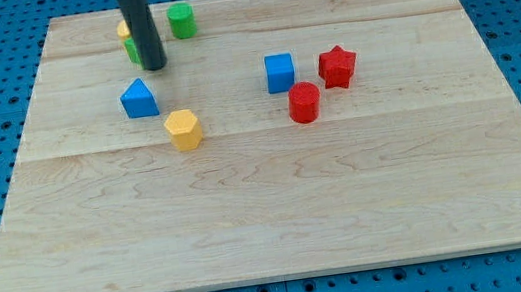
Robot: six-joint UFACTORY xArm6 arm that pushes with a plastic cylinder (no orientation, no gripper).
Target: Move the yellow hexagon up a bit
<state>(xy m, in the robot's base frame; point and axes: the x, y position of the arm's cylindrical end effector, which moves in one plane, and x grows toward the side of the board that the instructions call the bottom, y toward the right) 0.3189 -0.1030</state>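
Near edge of the counter point(282, 234), toward 6 o'clock in the view, carries no blocks.

Going farther: yellow hexagon point(183, 130), the task block, sits left of centre, lying flat, touching nothing. Just up and to its 10 o'clock is the blue block point(138, 98), wedge or house-like in shape, close but apart from it.

To the hexagon's 3 o'clock, well apart: red cylinder point(304, 103), with the blue cube point(279, 72) at its 11 o'clock and the red star point(337, 66) at its 1 o'clock. The three cluster tightly; whether they touch cannot be told.

Farthest back, near the 12 o'clock edge on the left: a green block point(181, 20), roughly cylindrical. Beside it the rod comes down, its tip point(155, 67) landing at about 11 o'clock from the hexagon, just beyond the blue block. Behind the rod another green block point(131, 50) and a yellow block point(123, 29) peek out, shapes hidden.

End effector state: nothing to open or close, just a plain rod, touching no block that can be seen.

Risk judgement: the tip is on the wrong side. To push the hexagon toward 12 o'clock it must get round to the hexagon's 6 o'clock. A straight path down likely clips the blue block or the hexagon itself, knocking it off line. An off-centre push could also spin the hexagon into the blue block.
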